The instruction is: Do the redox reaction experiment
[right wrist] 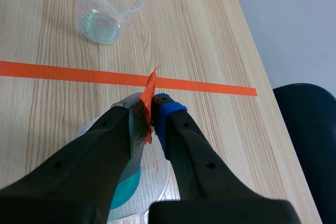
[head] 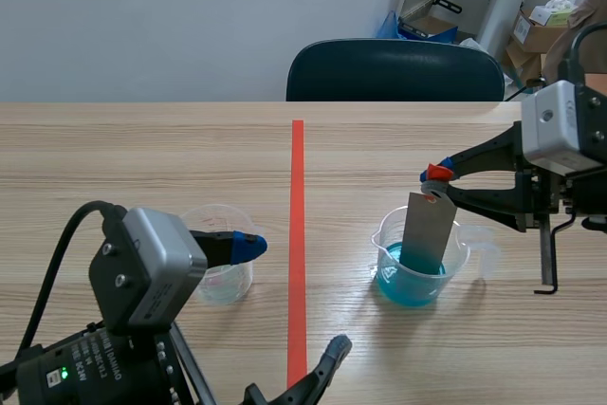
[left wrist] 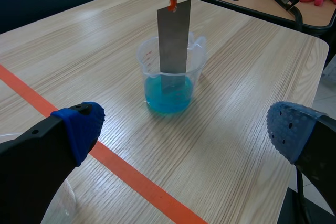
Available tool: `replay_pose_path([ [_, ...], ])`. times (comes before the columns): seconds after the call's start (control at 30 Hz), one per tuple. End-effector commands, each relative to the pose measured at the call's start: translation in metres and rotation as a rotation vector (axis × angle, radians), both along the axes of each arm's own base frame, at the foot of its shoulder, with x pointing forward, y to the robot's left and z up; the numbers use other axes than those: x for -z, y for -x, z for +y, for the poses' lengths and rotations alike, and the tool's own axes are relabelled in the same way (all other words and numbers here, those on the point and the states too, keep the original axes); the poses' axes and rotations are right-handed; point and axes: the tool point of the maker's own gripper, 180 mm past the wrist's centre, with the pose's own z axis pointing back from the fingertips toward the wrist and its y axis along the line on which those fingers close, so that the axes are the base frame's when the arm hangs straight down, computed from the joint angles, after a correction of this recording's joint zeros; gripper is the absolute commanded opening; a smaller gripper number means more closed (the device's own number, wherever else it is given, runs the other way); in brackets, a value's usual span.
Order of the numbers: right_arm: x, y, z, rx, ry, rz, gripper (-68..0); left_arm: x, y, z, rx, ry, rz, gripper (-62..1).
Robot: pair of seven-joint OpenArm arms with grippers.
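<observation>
A clear beaker holding blue liquid stands right of the tape line. A grey metal strip with an orange tab at its top stands upright in it, lower end dipped in the liquid. My right gripper is shut on the strip's top, above the beaker. A second clear beaker, nearly empty, stands left of the line. My left gripper is open, low on the near left, one blue fingertip over that second beaker.
An orange-red tape line runs down the table's middle. A dark chair stands beyond the far edge. Boxes and clutter sit at the back right. The table's right edge lies well away from the blue-liquid beaker.
</observation>
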Motion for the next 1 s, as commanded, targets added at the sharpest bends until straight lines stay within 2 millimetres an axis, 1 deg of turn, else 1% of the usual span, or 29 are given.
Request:
replay_pose_path([
  [0.0,-0.007,0.000,-0.002,-0.010,0.004,-0.012,-66.9,-0.012,-0.001,-0.005,-0.002,0.041,-0.021,1.4],
  [0.13,-0.012,0.002,0.000,-0.028,0.008,-0.027,-66.9,-0.012,-0.001,-0.005,-0.002,0.041,-0.021,1.4],
  [0.27,-0.026,0.007,0.002,-0.067,-0.007,-0.055,-66.9,-0.012,-0.001,-0.005,-0.002,0.041,-0.021,1.4],
  [0.47,-0.040,0.013,0.004,-0.109,0.004,-0.085,-66.9,-0.012,-0.001,-0.005,-0.002,0.041,-0.021,1.4],
  [0.97,-0.099,0.027,0.001,-0.166,-0.090,-0.094,-66.9,-0.012,-0.001,-0.005,-0.002,0.041,-0.021,1.4],
])
